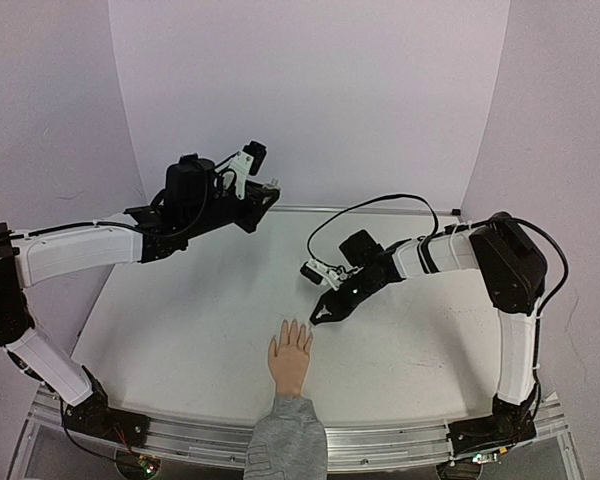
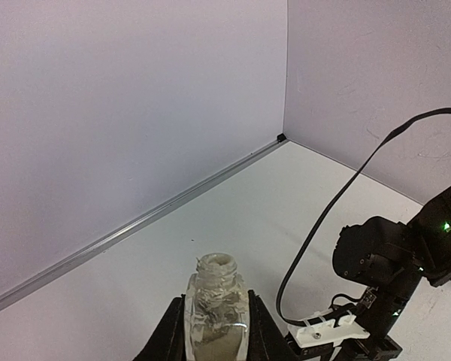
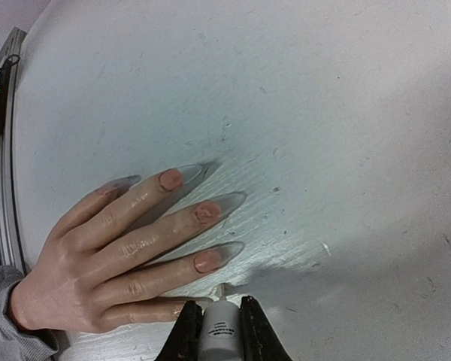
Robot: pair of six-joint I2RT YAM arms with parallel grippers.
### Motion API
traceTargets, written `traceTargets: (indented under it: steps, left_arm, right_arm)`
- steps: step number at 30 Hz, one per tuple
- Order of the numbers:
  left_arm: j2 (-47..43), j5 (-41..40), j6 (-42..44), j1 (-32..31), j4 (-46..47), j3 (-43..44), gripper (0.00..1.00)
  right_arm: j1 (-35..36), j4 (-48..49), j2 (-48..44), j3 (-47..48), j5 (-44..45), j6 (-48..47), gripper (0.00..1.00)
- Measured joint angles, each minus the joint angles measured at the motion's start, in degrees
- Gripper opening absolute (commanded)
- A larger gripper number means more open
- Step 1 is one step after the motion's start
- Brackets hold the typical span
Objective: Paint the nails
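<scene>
A flesh-coloured hand [image 1: 290, 358] with a grey sleeve cuff [image 1: 288, 440] lies flat at the table's near edge, fingers pointing away. In the right wrist view its long pale nails [image 3: 209, 259] lie on the white surface. My right gripper [image 1: 320, 312] is shut on a white brush cap [image 3: 221, 340]; the brush tip [image 3: 221, 288] sits just beyond the lowest fingertip, beside the nail above. My left gripper [image 1: 265, 195] is shut on a small clear open bottle [image 2: 216, 312] and holds it raised at the back left.
The white table [image 1: 200, 300] meets lilac walls at a metal strip [image 2: 135, 226]. A black cable [image 1: 380, 205] loops over my right arm. The right arm's wrist [image 2: 395, 263] shows in the left wrist view. A metal rail [image 1: 180, 430] runs along the near edge.
</scene>
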Motion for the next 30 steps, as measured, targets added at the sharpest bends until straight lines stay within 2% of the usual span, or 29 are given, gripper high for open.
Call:
traceTargets:
  steps: [6, 12, 30]
  left_arm:
    - [-1.07, 0.02, 0.0, 0.0, 0.0, -0.44, 0.0]
    - [-1.31, 0.02, -0.02, 0.0, 0.0, -0.48, 0.0]
    - [-1.31, 0.04, -0.04, 0.0, 0.0, -0.72, 0.0]
  right_arm:
    - [0.0, 1.4, -1.27, -1.88, 5.29, 0.33, 0.0]
    - [0.0, 1.6, -7.85, -7.21, 2.95, 0.24, 0.0]
    - [0.0, 2.8, -4.09, -5.49, -1.55, 0.17, 0.0]
